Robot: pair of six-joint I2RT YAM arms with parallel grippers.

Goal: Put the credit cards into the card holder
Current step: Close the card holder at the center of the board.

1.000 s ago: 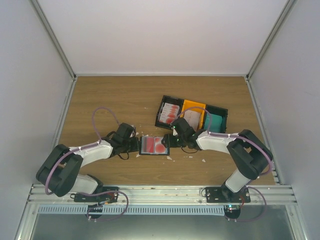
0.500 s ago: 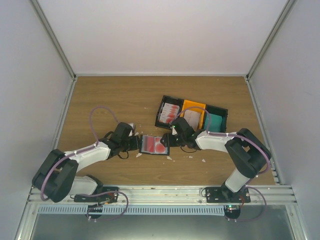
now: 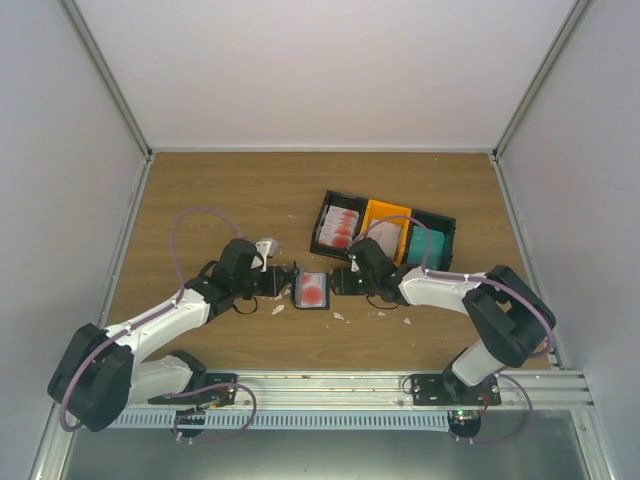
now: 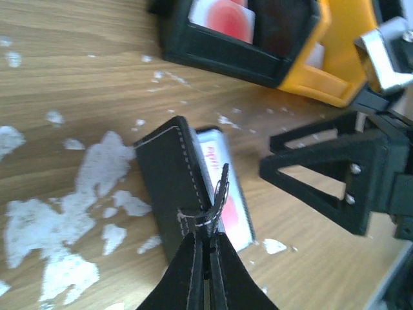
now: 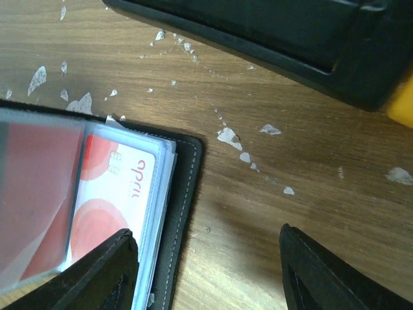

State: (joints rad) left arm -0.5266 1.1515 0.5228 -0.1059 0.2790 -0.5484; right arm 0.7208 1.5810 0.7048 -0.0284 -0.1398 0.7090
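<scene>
The black card holder (image 3: 312, 290) lies mid-table between both grippers, half folded, its left cover raised on edge (image 4: 169, 174). A red-and-white credit card (image 5: 110, 194) sits inside it under a clear sleeve. My left gripper (image 4: 208, 242) is shut on the stitched tab at the raised cover's edge. My right gripper (image 5: 206, 271) is open just right of the holder, its left finger (image 5: 97, 274) over the holder's near corner and nothing between the fingers. More credit cards (image 3: 340, 228) lie in the trays behind.
Three joined trays stand behind the holder: a black tray (image 3: 322, 232) with red-and-white cards, an orange tray (image 3: 385, 212) with whitish ones, and a black tray (image 3: 445, 232) with teal ones. White scraps (image 4: 103, 161) speckle the wood around the holder.
My left gripper has shut on the cover's tab and moved right, swinging the holder's left half up, so the holder looks narrower from above. The right gripper has stayed open beside it.
</scene>
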